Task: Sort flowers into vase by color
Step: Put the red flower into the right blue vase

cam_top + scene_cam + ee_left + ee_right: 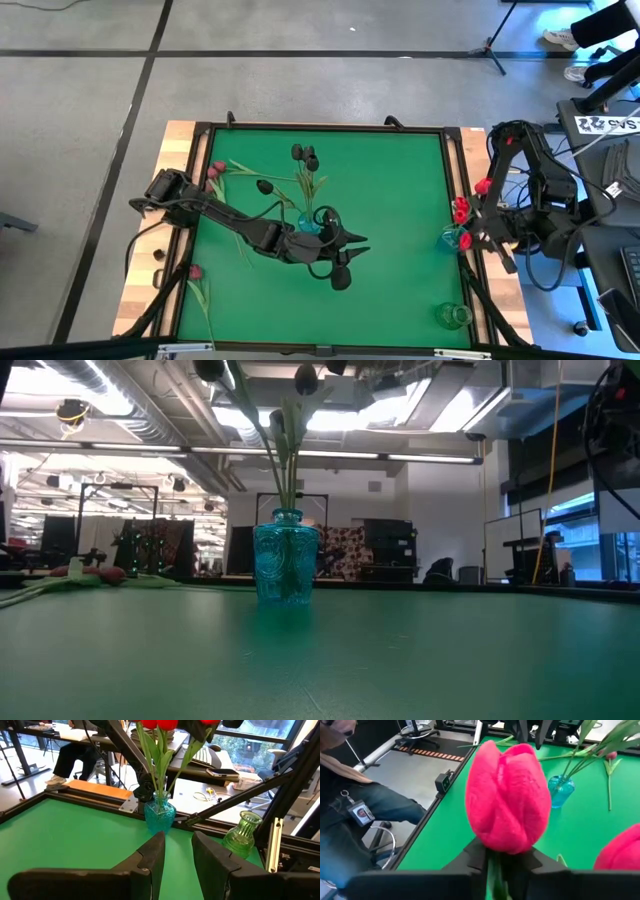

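At the table's right edge a blue vase (455, 239) (160, 815) holds red flowers (460, 208). My right gripper (478, 228) (504, 867) is just above it, slightly open around the stem of one red flower (507, 797). A second blue vase (318, 220) (285, 555) stands mid-table with black flowers (305, 155) in it. My left gripper (352, 240) (177, 855) hovers open and empty beside that vase, pointing toward the right edge. Loose flowers lie on the table at the left: pink ones (215, 170) and a red one (195, 272). My right gripper has the red flower's stem (493, 870) between its two fingers, just under the head. The stem runs close along one finger (476, 856). Whether a finger touches it I cannot tell. The flower stands upright, and its lower end is hidden below the gripper.
An empty green vase (455, 315) (242, 832) stands at the near right corner. A raised black frame (320, 127) borders the green mat. A seated person (350, 805) is beyond the table's right side, among desks and cables.
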